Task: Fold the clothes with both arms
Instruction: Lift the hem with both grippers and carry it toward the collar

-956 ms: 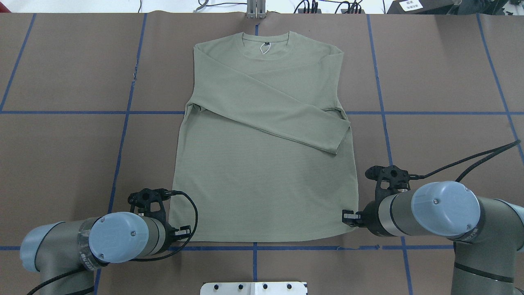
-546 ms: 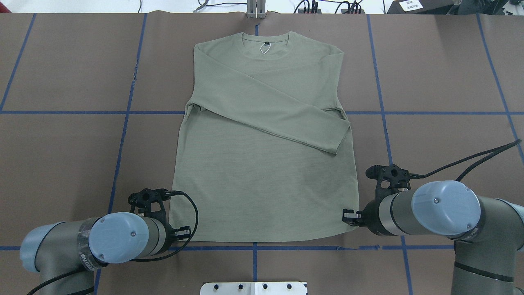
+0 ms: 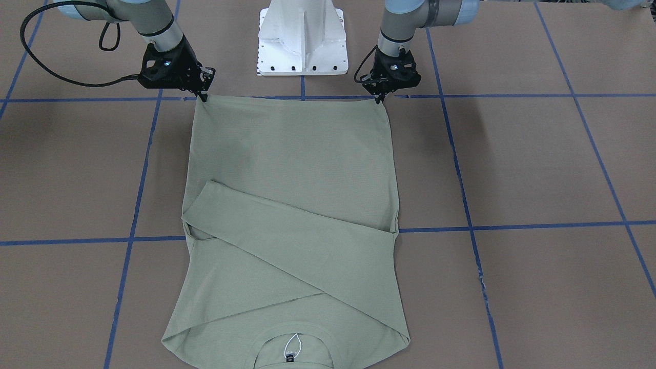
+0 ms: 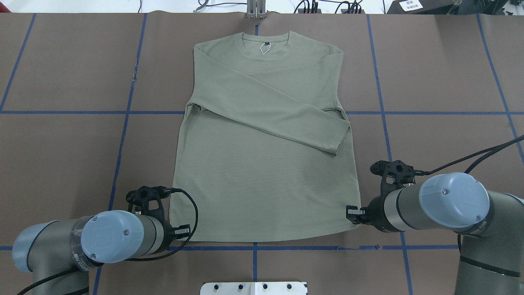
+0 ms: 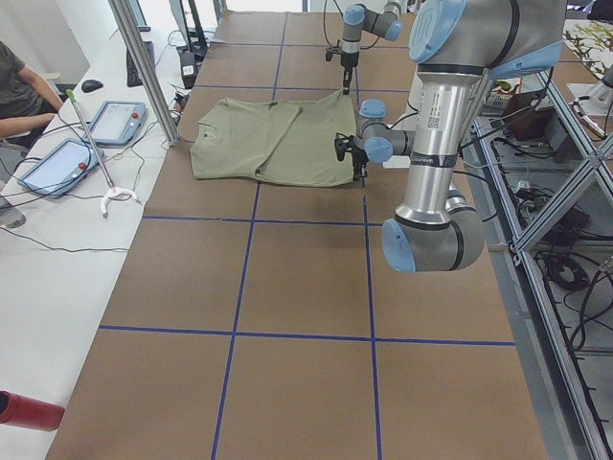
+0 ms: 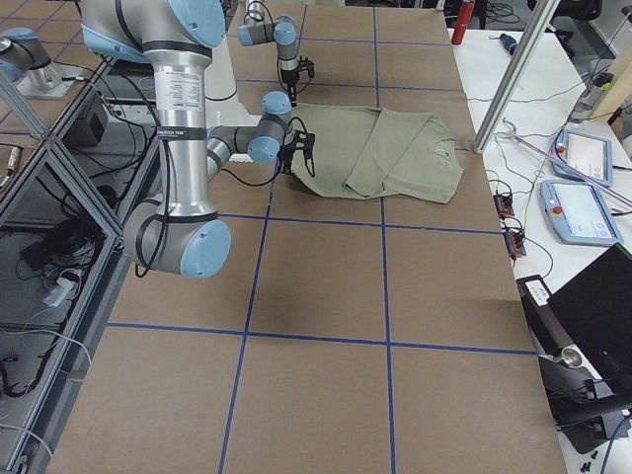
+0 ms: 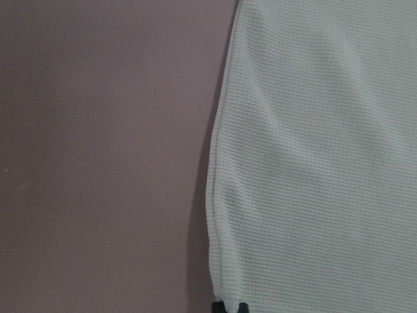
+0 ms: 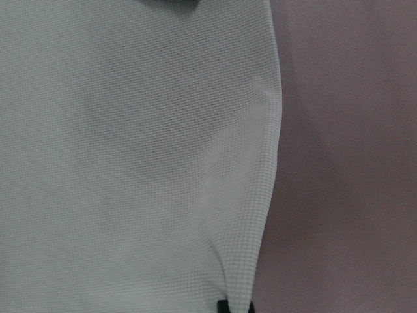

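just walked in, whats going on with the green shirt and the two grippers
A fold is in progress. The sage-green shirt lies flat on the brown table with its neck away from the robot. Its sleeves are already crossed over the chest. The left gripper and the right gripper each pinch one corner of the hem nearest the robot, low at the table. The body of the shirt has not been folded over yet.

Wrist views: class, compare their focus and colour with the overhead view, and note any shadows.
Left wrist view: slightly soft, shirt washed pale, table tinted mauve; right wrist view: likewise, a dim patch on the knit; overhead view: sharp, evenly lit, shirt sage; front-facing view: soft shadows on the table.
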Available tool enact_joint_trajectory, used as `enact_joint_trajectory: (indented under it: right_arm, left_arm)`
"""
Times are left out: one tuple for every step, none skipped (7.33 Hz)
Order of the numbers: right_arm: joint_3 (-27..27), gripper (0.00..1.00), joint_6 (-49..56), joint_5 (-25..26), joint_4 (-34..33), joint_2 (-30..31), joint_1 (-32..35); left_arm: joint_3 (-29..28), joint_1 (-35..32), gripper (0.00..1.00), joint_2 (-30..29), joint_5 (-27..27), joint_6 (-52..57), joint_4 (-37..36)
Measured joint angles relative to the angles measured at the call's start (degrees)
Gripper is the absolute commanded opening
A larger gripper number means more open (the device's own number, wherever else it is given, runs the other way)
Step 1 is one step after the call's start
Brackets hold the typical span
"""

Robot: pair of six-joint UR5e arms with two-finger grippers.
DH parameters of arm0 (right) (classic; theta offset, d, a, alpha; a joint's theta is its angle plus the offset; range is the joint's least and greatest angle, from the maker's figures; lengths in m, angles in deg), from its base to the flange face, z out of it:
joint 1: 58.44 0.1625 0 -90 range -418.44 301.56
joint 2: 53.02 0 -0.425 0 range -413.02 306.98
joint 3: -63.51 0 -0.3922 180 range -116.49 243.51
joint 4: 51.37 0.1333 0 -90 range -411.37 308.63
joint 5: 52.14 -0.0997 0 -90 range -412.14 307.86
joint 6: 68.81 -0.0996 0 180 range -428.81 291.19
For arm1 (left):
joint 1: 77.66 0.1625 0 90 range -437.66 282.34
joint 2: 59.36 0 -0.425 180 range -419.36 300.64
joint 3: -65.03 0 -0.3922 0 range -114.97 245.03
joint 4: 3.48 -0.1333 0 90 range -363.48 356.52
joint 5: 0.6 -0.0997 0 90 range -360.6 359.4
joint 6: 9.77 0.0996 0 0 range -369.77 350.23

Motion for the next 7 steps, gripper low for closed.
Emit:
enact_joint_trajectory:
  right_arm:
    - [-1.28,0.0,0.0,-2.06,0.1,0.73,0.45]
    - [-2.52,0.0,0.0,-4.57,0.17,1.14,0.82]
    - [-3.9,0.0,0.0,-7.11,0.22,1.63,1.29]
    - [-5.77,0.0,0.0,-10.21,0.27,2.58,2.14]
    - [-7.5,0.0,0.0,-13.76,0.31,3.57,3.21]
    - [-9.03,0.0,0.0,-17.2,0.36,4.44,3.99]
    - [-10.44,0.0,0.0,-21.31,0.42,5.22,4.89]
  left_arm:
    - [2.18,-0.05,0.0,1.27,0.02,0.01,-0.21]
    - [4.81,-0.07,0.0,2.68,0.08,0.03,-0.79]
    - [7.65,-0.08,0.0,3.71,0.14,0.02,-2.37]
    - [10.93,-0.05,0.0,4.23,0.21,0.0,-5.21]
    - [14.0,0.17,0.0,4.42,0.51,-0.12,-8.4]
    - [16.2,0.83,0.0,4.47,1.37,-0.47,-10.95]
    - [17.82,2.15,0.0,4.52,2.44,-0.84,-12.83]
